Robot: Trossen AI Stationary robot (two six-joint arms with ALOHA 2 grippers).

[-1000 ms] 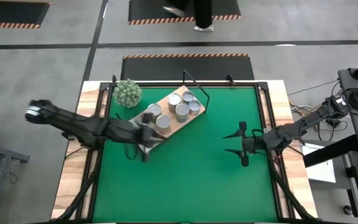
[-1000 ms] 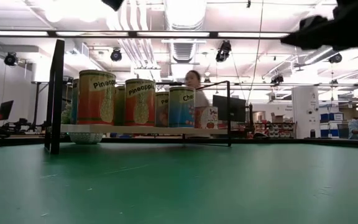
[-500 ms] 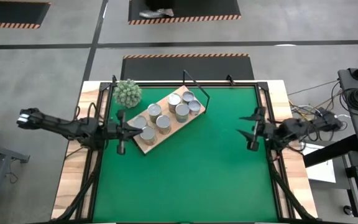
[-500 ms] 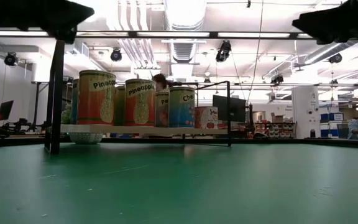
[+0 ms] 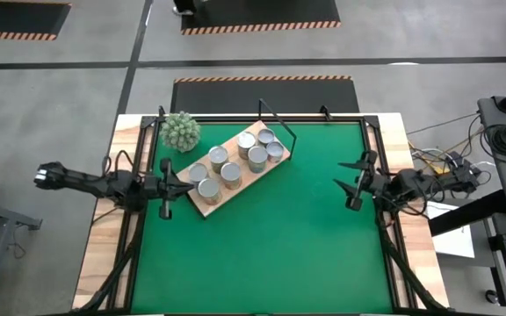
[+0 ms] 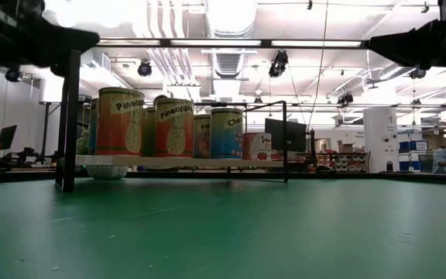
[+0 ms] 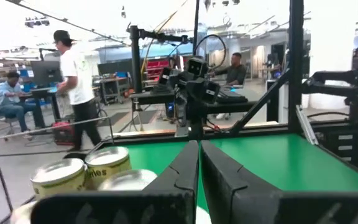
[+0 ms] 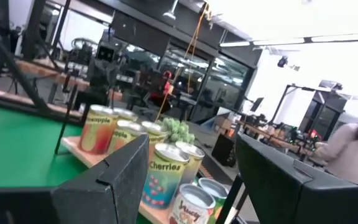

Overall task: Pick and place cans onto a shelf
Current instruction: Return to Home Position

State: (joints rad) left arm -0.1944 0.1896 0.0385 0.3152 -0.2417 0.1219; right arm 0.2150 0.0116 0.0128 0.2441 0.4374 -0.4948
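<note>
We see the shelf [image 5: 246,178] lying slantwise on the green mat [image 5: 262,250], toward 11 o'clock from the table's middle. Its black wire frame [image 5: 277,125] is at the end that points to 1 o'clock. The cans [image 5: 229,172] stand upright on the board, packed close in two rows with their silver tops up. From table height the nearest ones show pineapple labels, and a blue-labelled one stands farther along. The spiky green plant [image 5: 181,130] sits just off the shelf at its 10 o'clock, near the mat's corner. The left gripper [image 7: 199,146] hangs above the table's 9 o'clock edge, just beside the shelf's 7 o'clock end. Its two dark fingers are drawn together with only a sliver between them, and they hold nothing. The right gripper [image 8: 192,142] hangs above the 3 o'clock edge, well apart from the shelf and facing it across bare mat. Its fingers are spread wide and hold nothing. Past the left arm's fingers we see a person in a white shirt [image 7: 76,78] walking in the room beyond the table.
</note>
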